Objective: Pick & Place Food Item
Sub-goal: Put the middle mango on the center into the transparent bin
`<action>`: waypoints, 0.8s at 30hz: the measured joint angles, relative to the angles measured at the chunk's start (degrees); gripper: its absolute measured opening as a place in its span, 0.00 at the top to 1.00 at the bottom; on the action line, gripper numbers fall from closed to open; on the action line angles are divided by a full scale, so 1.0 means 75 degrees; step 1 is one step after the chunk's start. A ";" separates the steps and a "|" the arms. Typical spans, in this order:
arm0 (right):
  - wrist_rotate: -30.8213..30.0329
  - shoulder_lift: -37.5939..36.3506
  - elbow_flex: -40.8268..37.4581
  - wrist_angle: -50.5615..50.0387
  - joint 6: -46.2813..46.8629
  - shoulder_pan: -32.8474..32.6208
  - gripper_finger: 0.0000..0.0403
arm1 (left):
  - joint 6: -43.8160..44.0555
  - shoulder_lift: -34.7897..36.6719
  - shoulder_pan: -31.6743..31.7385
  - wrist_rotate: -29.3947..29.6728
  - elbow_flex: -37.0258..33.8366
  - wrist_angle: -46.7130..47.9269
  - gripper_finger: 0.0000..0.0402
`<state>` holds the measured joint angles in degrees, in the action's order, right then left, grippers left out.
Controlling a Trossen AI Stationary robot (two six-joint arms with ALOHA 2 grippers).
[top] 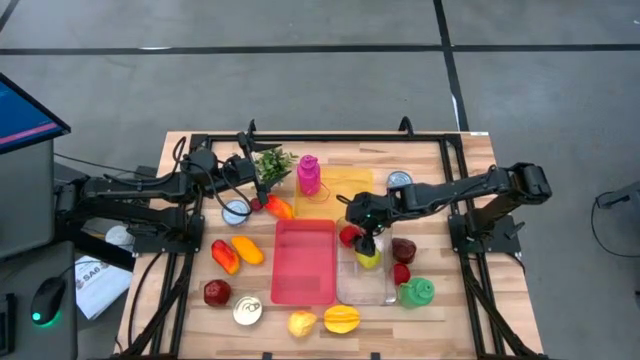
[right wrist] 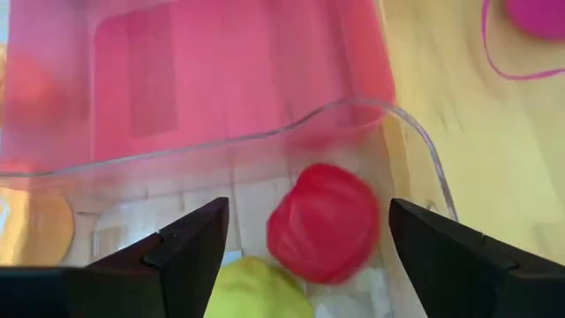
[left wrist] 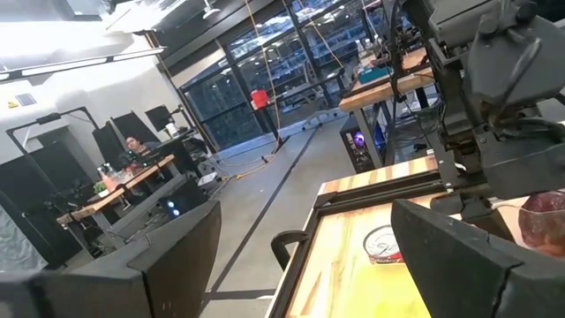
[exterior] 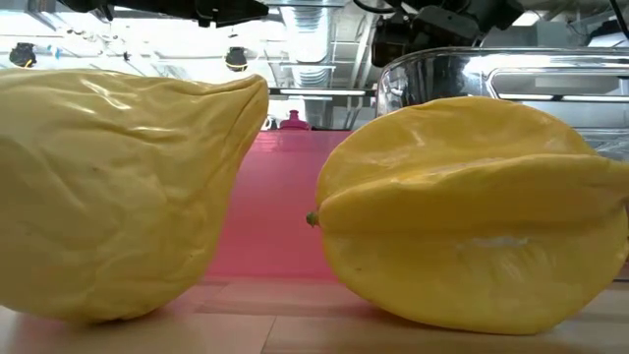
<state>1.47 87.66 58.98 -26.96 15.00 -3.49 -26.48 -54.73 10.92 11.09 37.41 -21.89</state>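
Two bins, one pink tray (top: pixel 303 262), one clear container (top: pixel 364 285) holding red fruit (right wrist: pixel 323 222) and yellow fruit (right wrist: pixel 256 290), right gripper (right wrist: pixel 305 243) spread above them, left gripper (left wrist: pixel 300 256) spread by leafy sprig (top: pixel 272 163).

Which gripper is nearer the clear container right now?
Right. The right gripper hangs open over the clear container, above a red fruit inside. The left gripper waits open beyond the pink tray.

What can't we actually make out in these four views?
- Low view: two yellow fruits, the star fruit and its neighbour, block nearly the whole table, the right gripper's fingers included.
- Left wrist view: aimed into the room; the table is mostly cut off.
- High view: right gripper covers part of the clear bin and of the fruit inside.
- Right wrist view: red item shows, yellow-green one cut by the edge.
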 joint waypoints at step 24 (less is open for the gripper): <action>-0.0611 -0.0284 0.2101 -0.2173 -0.2839 0.0544 0.25 | 0.0000 -0.0001 -0.0003 0.0154 0.0003 0.0444 0.21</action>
<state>-3.11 85.53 74.74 -43.25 -6.29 0.59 -26.48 -54.74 10.90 12.25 37.43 -18.56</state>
